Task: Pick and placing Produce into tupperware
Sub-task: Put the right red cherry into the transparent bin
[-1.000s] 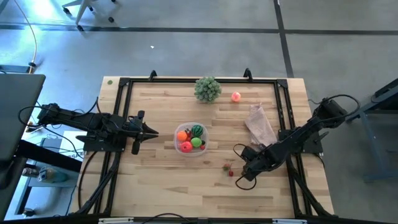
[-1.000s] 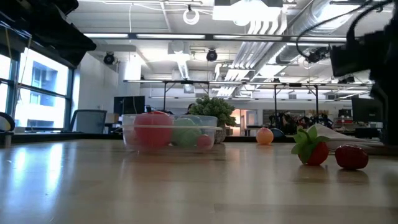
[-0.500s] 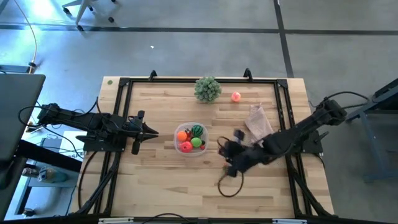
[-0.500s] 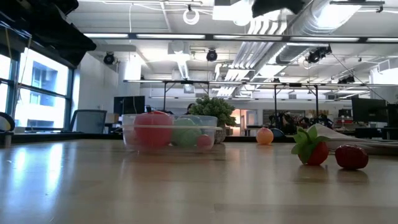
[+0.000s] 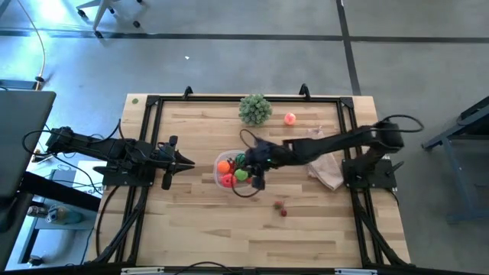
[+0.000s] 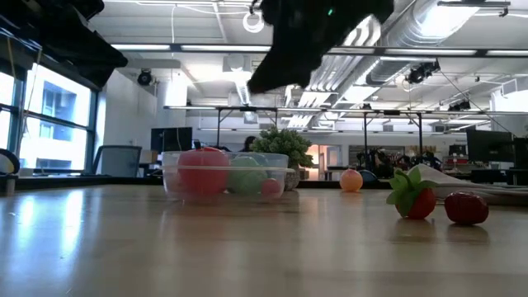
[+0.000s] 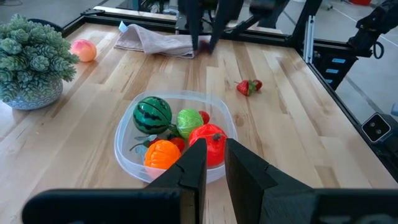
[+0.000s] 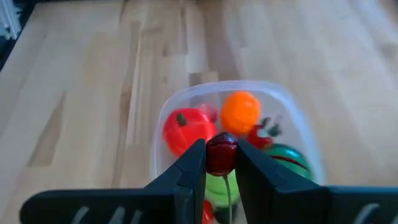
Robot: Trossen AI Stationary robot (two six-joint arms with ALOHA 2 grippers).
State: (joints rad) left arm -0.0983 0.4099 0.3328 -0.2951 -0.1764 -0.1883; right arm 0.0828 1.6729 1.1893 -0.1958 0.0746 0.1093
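Note:
The clear tupperware (image 5: pixel 234 170) (image 8: pixel 236 93) sits mid-table and holds an orange ball (image 8: pixel 240 112), a red tomato (image 8: pixel 185 127), a striped green ball (image 7: pixel 152 114), a pale green ball and small red berries. My right gripper (image 5: pixel 256 163) (image 8: pixel 222 163) hangs over it, shut on a dark red berry. A strawberry (image 5: pixel 280 205) (image 6: pixel 412 198) and a red berry (image 5: pixel 283 213) (image 6: pixel 466 208) lie on the table nearer the front. A pink-orange ball (image 5: pixel 290 118) rests near the far edge. My left gripper (image 5: pixel 188 163) (image 7: pixel 214 163) waits left of the tupperware, shut. My right gripper pinches the dark red berry (image 8: pixel 222 149) between its two fingers, at their free ends. The berry is lifted clear, above the tupperware's open top. A thin green stem (image 8: pixel 227 190) hangs below it.
A bushy pale-green ball (image 5: pixel 255 109) (image 7: pixel 28 56) stands near the far edge. A pinkish-white cloth lies right of the tupperware, partly under my right arm. A black frame (image 5: pixel 153 103) borders the table. Bare wood shows at the near side.
My right gripper has risen from the table near the strawberry and swung toward the table's left and far side. It now stands over the tupperware, still shut on the dark berry. The strawberry and the red berry have stayed put.

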